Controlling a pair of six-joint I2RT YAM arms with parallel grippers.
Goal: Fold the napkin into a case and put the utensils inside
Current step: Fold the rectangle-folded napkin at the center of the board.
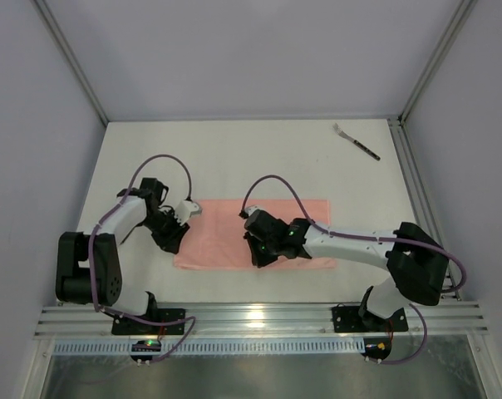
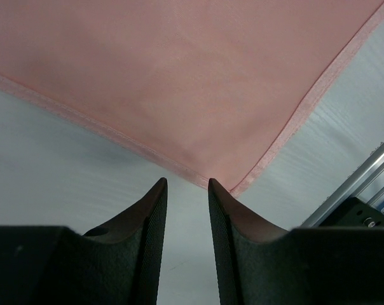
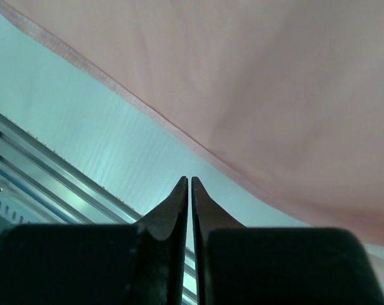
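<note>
The salmon-pink napkin lies flat on the white table as a wide oblong, doubled over. In the left wrist view its near corner sits just past my fingertips. My left gripper hovers at the napkin's left end, jaws open a little with only bare table between them. My right gripper is shut on nothing, held over the napkin's front edge near its middle. The fork, silvery head and dark handle, lies alone at the far right corner of the table.
A metal rail runs along the table's near edge, close behind both grippers. Grey walls and frame posts enclose the table on three sides.
</note>
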